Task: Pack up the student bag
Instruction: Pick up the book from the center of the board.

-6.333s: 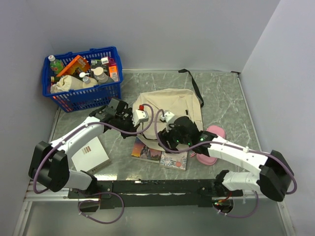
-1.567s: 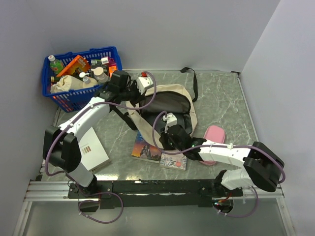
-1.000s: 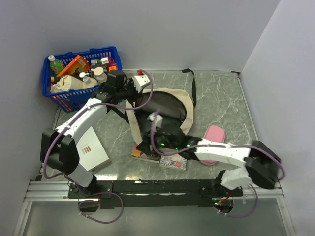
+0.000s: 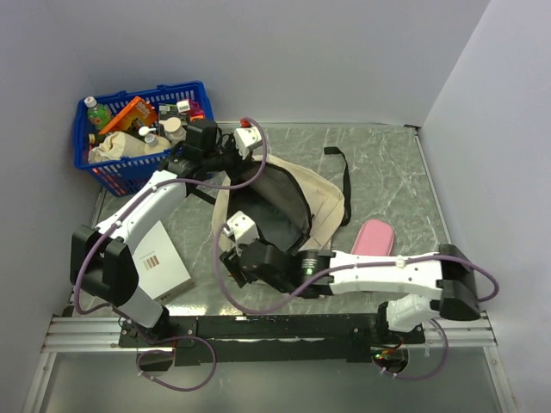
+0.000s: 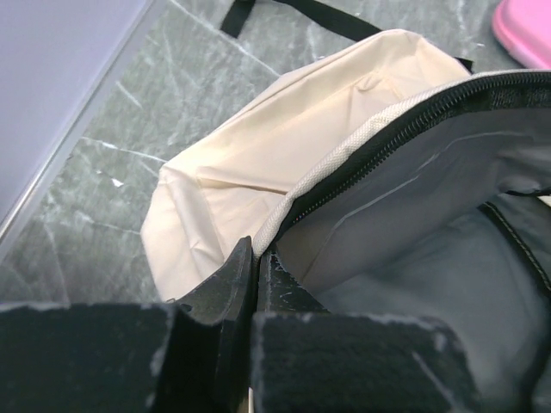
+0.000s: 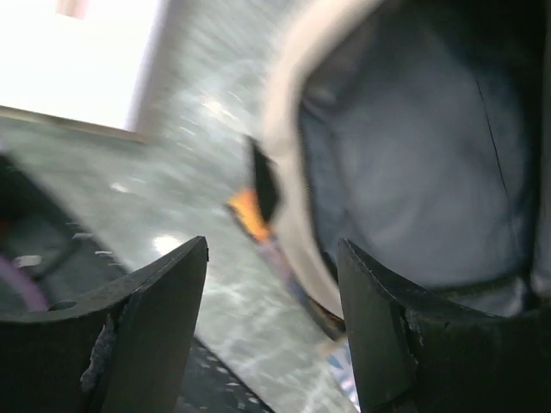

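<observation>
The cream student bag lies mid-table with its dark inside gaping. My left gripper is shut on the bag's far-left zip rim and holds it up; cream fabric falls away behind it. At the bag's near-left edge my right gripper is open. The cream rim runs between its fingertips without being clamped, blurred. The orange corner of a book peeks out beneath that rim.
A blue basket full of bottles stands at the far left. A white book lies near the left arm. A pink pouch sits right of the bag. Black straps trail behind the bag.
My right gripper has swung left and nearer, to the bag's near-left edge. The colourful books on the table are now hidden under the arm and bag. The left gripper keeps hold of the rim.
</observation>
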`<action>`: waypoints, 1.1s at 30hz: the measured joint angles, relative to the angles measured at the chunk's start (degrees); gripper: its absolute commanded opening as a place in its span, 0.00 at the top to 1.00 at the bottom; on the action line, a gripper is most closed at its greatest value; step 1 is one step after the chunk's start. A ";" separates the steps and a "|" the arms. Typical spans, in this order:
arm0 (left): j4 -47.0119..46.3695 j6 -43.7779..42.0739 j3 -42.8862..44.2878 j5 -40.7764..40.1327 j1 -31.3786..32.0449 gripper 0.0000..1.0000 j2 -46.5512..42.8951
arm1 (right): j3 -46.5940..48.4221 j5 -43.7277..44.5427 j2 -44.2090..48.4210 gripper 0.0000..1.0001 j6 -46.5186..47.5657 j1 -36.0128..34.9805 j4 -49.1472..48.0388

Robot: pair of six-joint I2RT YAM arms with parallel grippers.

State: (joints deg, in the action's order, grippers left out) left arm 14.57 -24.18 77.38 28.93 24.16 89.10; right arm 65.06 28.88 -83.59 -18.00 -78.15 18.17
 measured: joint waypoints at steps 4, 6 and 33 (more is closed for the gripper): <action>3.15 -0.66 2.45 2.93 -0.04 0.99 1.20 | -5.92 -9.81 6.25 0.30 3.15 -1.38 -12.57; 4.96 -1.05 3.98 4.63 -0.04 0.99 1.68 | -7.74 -16.87 6.14 0.30 3.56 0.28 -18.05; 7.65 -1.79 3.96 8.74 -0.04 0.99 1.79 | 5.86 -57.90 -32.02 0.45 -11.10 12.74 -42.12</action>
State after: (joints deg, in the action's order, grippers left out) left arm 22.22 -25.98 81.34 37.67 24.12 90.89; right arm 70.91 -29.02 -115.61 -29.10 -65.41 -23.94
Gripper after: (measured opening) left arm 0.039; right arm 0.555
